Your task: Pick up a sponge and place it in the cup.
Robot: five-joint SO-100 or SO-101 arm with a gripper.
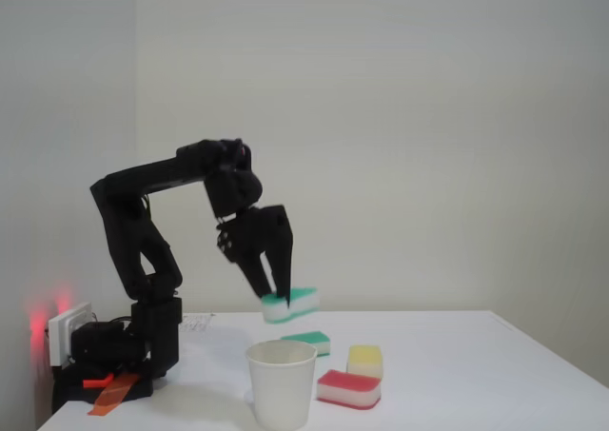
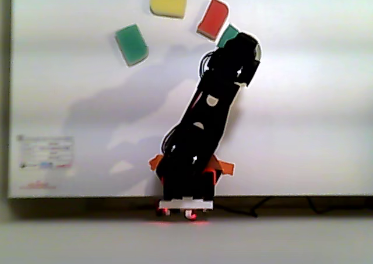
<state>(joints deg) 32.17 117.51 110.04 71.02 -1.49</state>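
Aloft, the sponge [image 1: 291, 304] was clamped at one end by the gripper [image 1: 278, 296], its jaws closed on it, long axis nearly level, held above the cup [image 1: 281, 382] near the table's [image 1: 476, 374] front edge.

The arm [image 1: 143, 222] is built entirely of matte black segments with blocky joint housings. The claw [image 1: 271, 288] is likewise black, with two tapered fingers [image 1: 283, 260]. Below and behind the claw, the black base [image 1: 114, 355] carries orange clamp parts [image 1: 112, 391]. In the other view, orange tabs [image 2: 224, 168] flank the base, and pale marks [image 2: 211, 101] show on the upper links.
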